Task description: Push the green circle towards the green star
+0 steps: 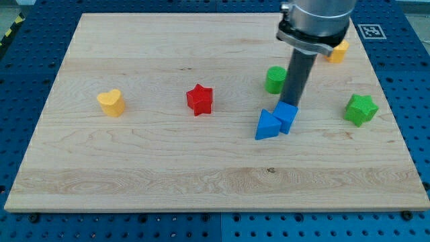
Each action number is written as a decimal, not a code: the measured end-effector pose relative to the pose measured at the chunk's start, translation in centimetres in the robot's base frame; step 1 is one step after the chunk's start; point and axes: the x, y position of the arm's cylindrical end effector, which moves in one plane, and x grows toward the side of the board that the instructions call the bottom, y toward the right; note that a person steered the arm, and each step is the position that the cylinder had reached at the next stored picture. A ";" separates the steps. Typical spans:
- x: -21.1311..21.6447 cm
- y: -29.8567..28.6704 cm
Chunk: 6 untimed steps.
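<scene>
Currently my tip (293,102) stands upright, just right of the green circle (275,79), touching the blue cube (287,115). No fingers fitted. Green star (361,109) sits well apart.

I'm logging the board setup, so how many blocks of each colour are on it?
Green: 2, circle and star
Blue: 2, triangle and cube
Red: 1, star
Yellow: 2, one a heart
Total: 7
</scene>
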 end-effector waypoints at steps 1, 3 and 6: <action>-1.9 -3.8; -2.9 -6.4; -6.7 -4.4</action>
